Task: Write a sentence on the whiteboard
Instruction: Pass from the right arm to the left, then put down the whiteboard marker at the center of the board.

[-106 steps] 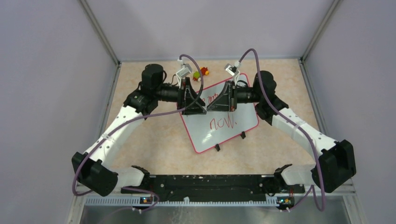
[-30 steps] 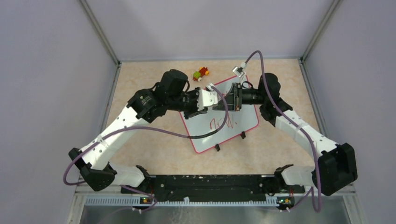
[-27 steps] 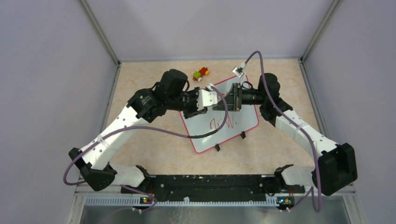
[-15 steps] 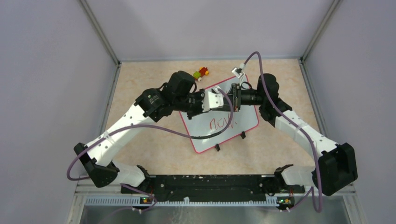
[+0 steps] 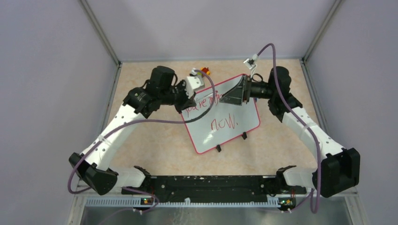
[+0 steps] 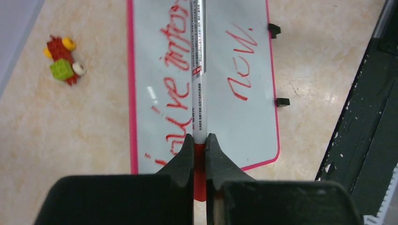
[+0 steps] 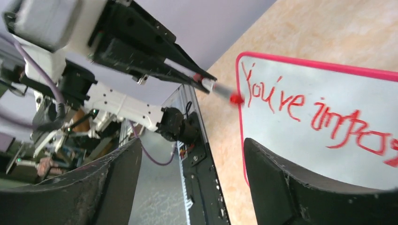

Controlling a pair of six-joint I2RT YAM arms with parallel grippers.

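The whiteboard (image 5: pixel 234 133) lies tilted in the middle of the table, pink rim all round. The sentence (image 5: pixel 202 102) reads "You're impor…" in red, with "now" (image 5: pixel 224 123) beneath; it also shows in the left wrist view (image 6: pixel 174 61) and the right wrist view (image 7: pixel 300 105). My left gripper (image 5: pixel 184 104) hangs over the board's left corner, shut (image 6: pixel 199 138) on a white marker (image 6: pixel 197 70) with a red end (image 7: pixel 235 98). My right gripper (image 5: pixel 226 100) stands above the board's upper right part, open (image 7: pixel 192 143), nothing between its fingers.
A small toy of red, green and yellow blocks (image 5: pixel 205 71) lies behind the board (image 6: pixel 62 61). Two black clips (image 5: pixel 243 136) stick out of the board's near edge. The arms' black base rail (image 5: pixel 211 185) runs along the near edge.
The two grippers met over the board; now the right gripper has opened and drawn back to the right, and the left has shut on the marker and pulled it left.
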